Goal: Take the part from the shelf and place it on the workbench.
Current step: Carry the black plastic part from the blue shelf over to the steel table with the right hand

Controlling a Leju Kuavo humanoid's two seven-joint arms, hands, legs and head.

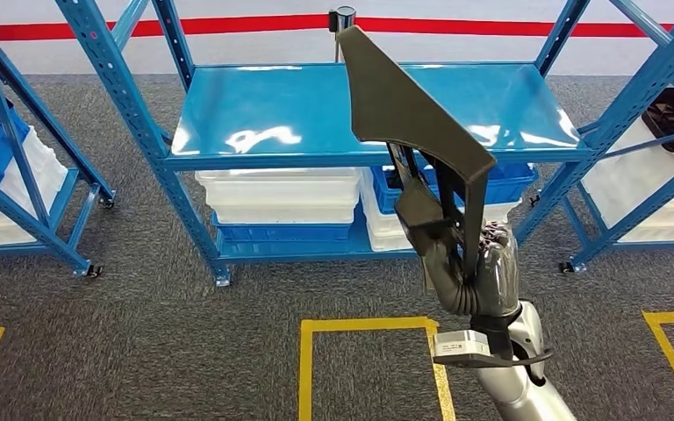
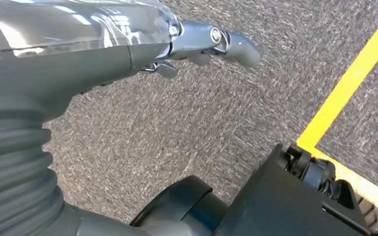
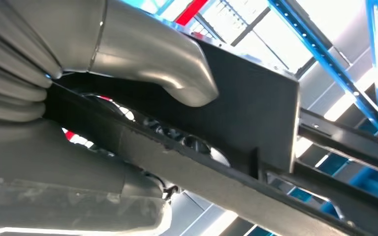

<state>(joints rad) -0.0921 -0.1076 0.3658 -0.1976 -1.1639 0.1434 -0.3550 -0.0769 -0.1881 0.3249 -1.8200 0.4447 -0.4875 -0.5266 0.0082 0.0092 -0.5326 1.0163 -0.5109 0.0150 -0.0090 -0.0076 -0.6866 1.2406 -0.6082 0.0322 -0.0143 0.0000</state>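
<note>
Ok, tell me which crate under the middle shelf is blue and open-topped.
The blue crate on the white bin, behind the part held by the right hand; the others are white or underneath a stack.

Dark angular part (image 1: pixel 408 114), upright, held aloft

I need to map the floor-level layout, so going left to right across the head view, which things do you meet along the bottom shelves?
White bin in the left rack → white bins under the middle shelf → blue crate behind the held part → white bins in the right rack.

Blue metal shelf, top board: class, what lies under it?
Under the blue metal shelf sit white plastic bins and blue crates. The dark angular part in the right hand covers some.
</note>
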